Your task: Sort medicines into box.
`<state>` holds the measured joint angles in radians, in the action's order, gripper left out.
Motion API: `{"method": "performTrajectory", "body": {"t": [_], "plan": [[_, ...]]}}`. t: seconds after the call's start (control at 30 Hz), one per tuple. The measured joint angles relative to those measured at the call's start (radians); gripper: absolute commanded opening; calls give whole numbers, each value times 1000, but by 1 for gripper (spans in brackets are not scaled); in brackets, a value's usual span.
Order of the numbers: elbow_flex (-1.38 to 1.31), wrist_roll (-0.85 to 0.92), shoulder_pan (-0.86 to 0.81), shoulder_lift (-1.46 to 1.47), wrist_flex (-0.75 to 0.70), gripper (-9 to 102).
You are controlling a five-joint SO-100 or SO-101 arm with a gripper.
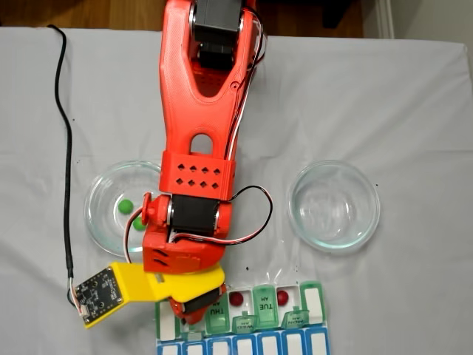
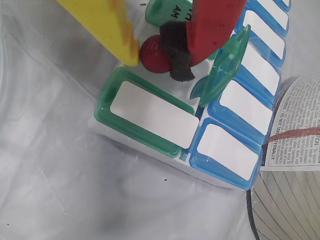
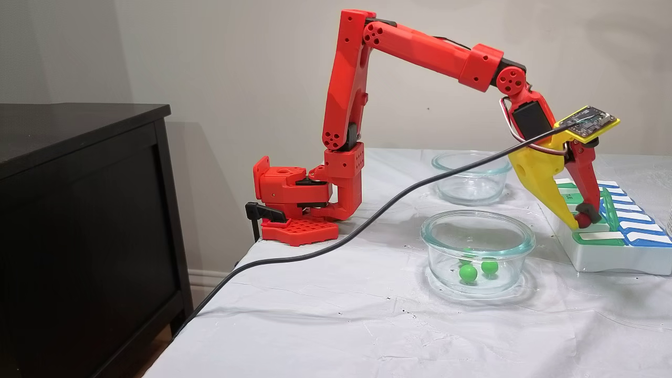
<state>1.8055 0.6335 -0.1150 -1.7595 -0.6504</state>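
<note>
A dark red ball (image 2: 154, 54) sat in an open compartment of the pill organizer (image 2: 150, 131), caught between the gripper's (image 2: 152, 56) yellow finger (image 2: 107, 25) and the black-padded tip of its red finger (image 2: 212, 25); the two closed against it on either side. In a fixed view from above, two more red balls (image 1: 236, 299) lay in open compartments further right along the green row, their lids (image 1: 264, 302) raised. The organizer stood at the near edge of the white-covered table (image 1: 414, 111). The left glass bowl (image 1: 103, 214) held green balls (image 1: 126, 206); in the side fixed view they rested at its bottom (image 3: 468, 273). The right bowl (image 1: 334, 205) looked bare.
</note>
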Motion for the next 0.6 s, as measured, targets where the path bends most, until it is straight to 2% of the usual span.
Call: {"method": "performTrajectory", "body": {"t": [0.13, 0.3, 0.37, 0.43, 0.6], "plan": [[0, -8, 2, 0, -8, 29], [0, -41, 6, 0, -41, 29], [0, -44, 6, 0, -54, 24], [0, -44, 6, 0, -69, 7], [-14, -6, 6, 0, -167, 3]]}}
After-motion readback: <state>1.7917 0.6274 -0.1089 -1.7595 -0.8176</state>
